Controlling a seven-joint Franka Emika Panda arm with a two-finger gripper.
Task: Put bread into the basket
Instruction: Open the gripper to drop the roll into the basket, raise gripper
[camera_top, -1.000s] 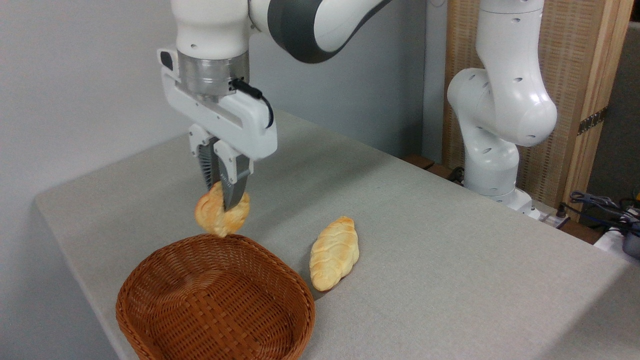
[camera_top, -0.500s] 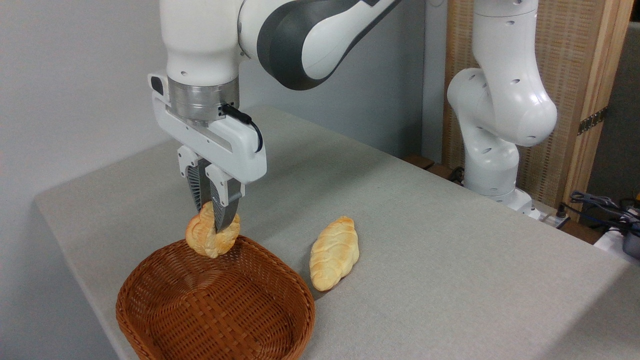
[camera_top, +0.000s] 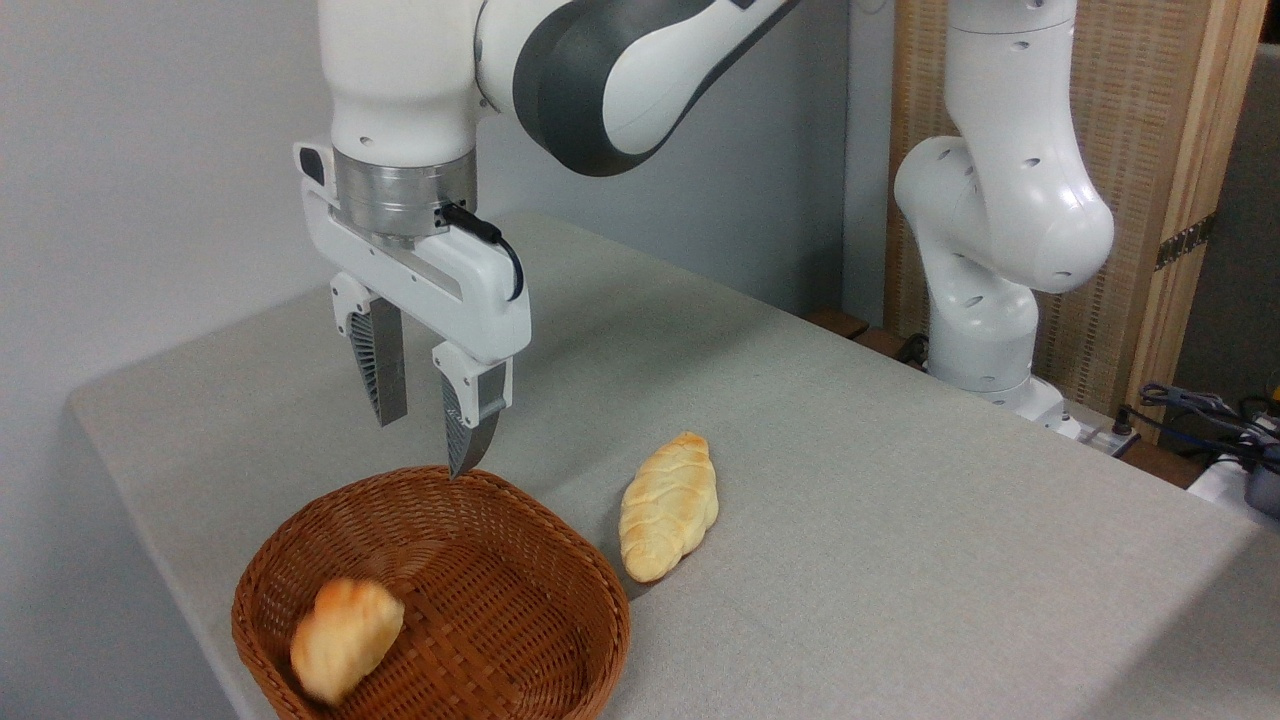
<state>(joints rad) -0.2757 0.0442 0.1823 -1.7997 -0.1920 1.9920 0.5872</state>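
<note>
Inside the oval reddish-brown woven wicker basket, at its near left side, lay the small rounded golden-brown bread roll. Its outline was blurred, so its ridged folds could not be made out clearly. It appeared to lean against the inner left wall of the basket, with its paler end lowest.

Above the far rim of the basket hung the white two-finger end effector of the white and grey robot arm. Its grey fingers were spread apart with nothing between them. The right finger's tip stood just above the far rim of the basket; contact could not be confirmed. A black cable ran from the metal wrist ring across the end effector's housing.

The basket sat at the near left corner of the grey cloth-covered tabletop. Just beside it on the right, apart from the rim, lay the longer pale golden braided oblong loaf, flat on the tabletop and angled away from the camera.

The arm's white base column stood at the far right edge of the tabletop, before a woven straw-coloured panel in a wooden frame. Dark cables lay at the far right.
</note>
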